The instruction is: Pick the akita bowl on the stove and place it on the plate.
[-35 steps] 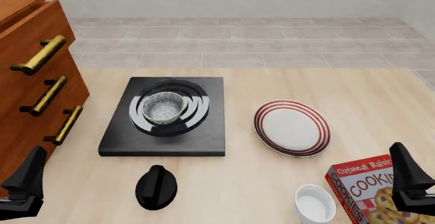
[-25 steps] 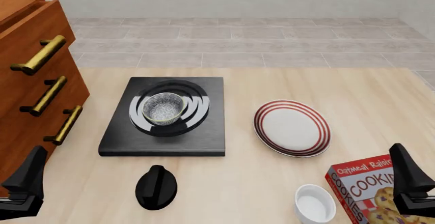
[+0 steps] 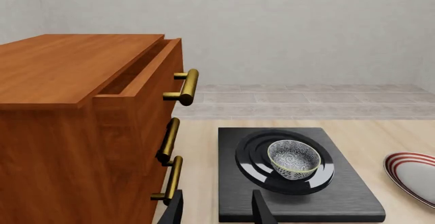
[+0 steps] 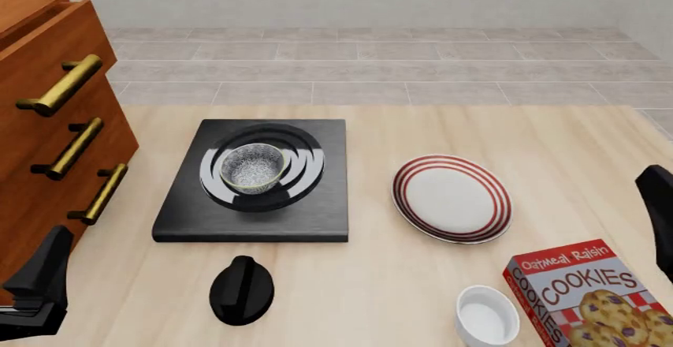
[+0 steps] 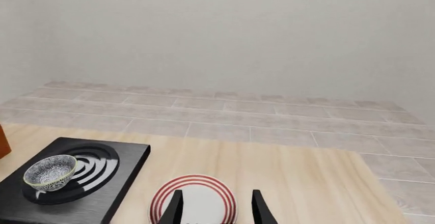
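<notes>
Front view high, looking down; both wrist views low, facing forward; all share stove (image 4: 252,181) (image 3: 296,175) (image 5: 71,183).

Simulated kitchen tabletop: stove (image 4: 252,181), wooden drawers (image 4: 53,142), cookie box (image 4: 589,292), tiled floor (image 4: 368,67) behind.

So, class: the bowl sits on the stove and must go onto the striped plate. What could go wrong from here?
1. The bowl sits off-centre on the glossy burner rings of the stove; a claw might nudge it sliding.
2. The dresser stands close beside the stove, so the left claw could clip its handles.
3. The plate lies past the stove's edge; a low carry might catch.
</notes>
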{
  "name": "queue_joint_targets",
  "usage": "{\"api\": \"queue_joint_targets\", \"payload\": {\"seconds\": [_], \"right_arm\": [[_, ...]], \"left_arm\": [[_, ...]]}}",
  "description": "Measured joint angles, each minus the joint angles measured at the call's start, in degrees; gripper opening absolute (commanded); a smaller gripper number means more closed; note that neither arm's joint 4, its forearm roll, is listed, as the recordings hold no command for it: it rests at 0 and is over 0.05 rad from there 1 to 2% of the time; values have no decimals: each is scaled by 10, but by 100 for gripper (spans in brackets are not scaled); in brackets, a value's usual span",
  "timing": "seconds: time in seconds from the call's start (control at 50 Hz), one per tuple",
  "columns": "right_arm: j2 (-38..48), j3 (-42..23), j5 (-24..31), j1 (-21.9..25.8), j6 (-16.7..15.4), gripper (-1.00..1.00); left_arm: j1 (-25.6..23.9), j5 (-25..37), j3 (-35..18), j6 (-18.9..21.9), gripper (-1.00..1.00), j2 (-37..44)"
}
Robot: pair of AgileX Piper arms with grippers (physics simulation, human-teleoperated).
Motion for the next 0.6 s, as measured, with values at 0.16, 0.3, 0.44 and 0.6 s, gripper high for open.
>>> {"api": "queue_joint_targets", "payload": {"seconds": [0.16,0.3,0.44,0.6], "right_arm": [[69,-45,3,45,-3,100],[135,-70,-13,81,-6,100],[212,-82,-48,119,-6,100],[308,-88,-101,162,1,100]], "left_arm": [[0,0,0,0,100,0],[0,0,0,0,100,0],[0,0,0,0,100,0],[0,0,0,0,100,0]]}}
